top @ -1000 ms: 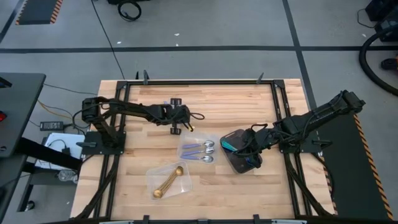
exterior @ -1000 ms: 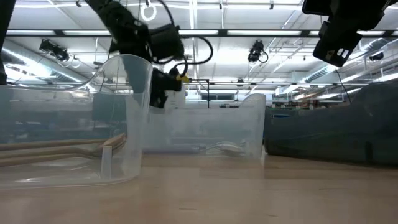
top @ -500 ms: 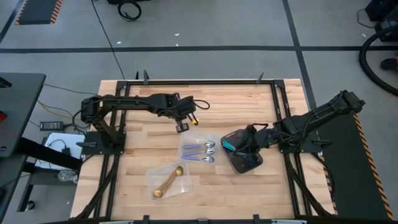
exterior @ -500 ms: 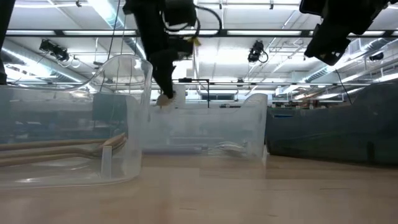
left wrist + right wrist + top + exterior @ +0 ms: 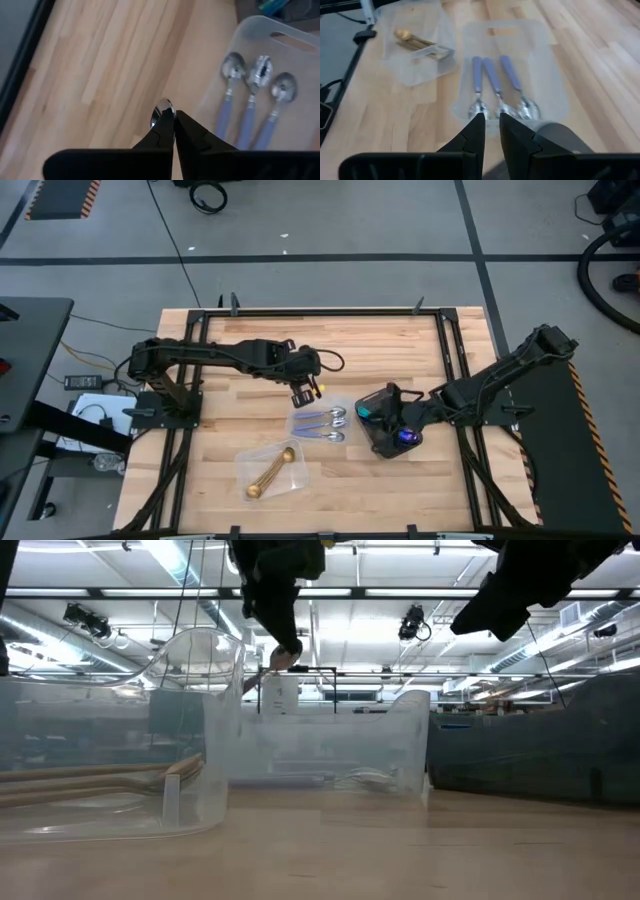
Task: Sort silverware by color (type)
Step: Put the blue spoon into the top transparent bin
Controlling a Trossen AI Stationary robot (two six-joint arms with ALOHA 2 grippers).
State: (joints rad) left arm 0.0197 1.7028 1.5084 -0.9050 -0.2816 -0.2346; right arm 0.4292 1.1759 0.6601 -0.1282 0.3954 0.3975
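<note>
- A silver spoon (image 5: 162, 111) is pinched bowl-out between the closed fingers of the left gripper (image 5: 304, 392), held above the table (image 5: 360, 345) just beside the clear container (image 5: 300, 416).
- Three blue-handled spoons (image 5: 322, 422) lie side by side in that container; gold utensils (image 5: 270, 472) rest in a second clear container (image 5: 249, 460) nearby.
- The right gripper (image 5: 392, 424), fingers narrowly parted and holding nothing, hangs over the dark tray (image 5: 385, 448), where iridescent pieces (image 5: 369, 412) show.

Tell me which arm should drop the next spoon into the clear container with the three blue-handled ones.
Left. The left gripper is already shut on a spoon and sits right beside that clear container. The right gripper is over the dark tray, with nothing seen between its fingers.
</note>
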